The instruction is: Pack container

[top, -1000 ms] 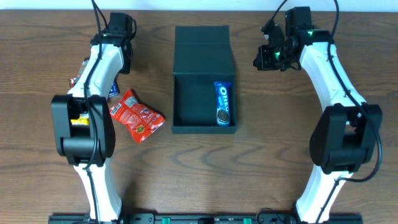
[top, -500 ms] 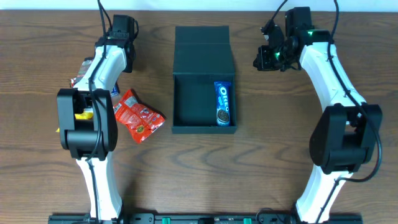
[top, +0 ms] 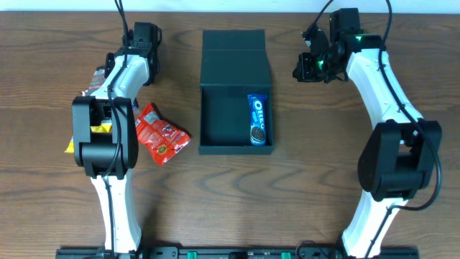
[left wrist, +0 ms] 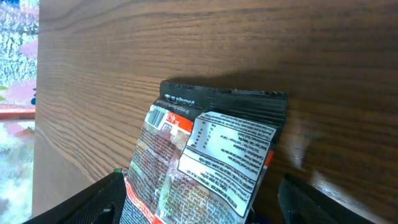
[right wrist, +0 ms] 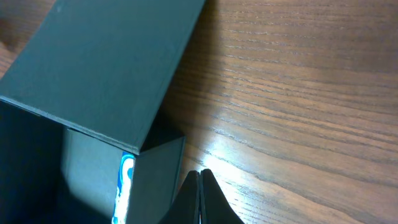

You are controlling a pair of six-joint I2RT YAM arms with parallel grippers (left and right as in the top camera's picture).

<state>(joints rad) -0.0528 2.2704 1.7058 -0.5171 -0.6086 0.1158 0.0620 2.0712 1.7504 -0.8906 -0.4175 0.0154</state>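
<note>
The left tool (left wrist: 202,186), fingers spread wide, hangs over a snack packet (left wrist: 214,146) lying label-up at the far left of the worktop (top: 309,173). I judge it should drop straight, straddle the packet below its black crimped seam and close gently, since the film may crumple or slip. The right tool (right wrist: 200,190), pressed together on nothing, hangs right of the open container (top: 219,115), which sits mid-worktop with an Oreo pack (top: 259,119) along its right wall. The worktop is brown wood grain with a mild sheen, and past its left edge the room is only a pale blur.

White "OREO" lettering is showing on the blue plastic cookie packet (top: 258,120) lying in the matte black square cardboard box (top: 215,115). The white label panel and barcode on the red foil snack packet (left wrist: 205,162) are showing only blurred, unreadable print.
</note>
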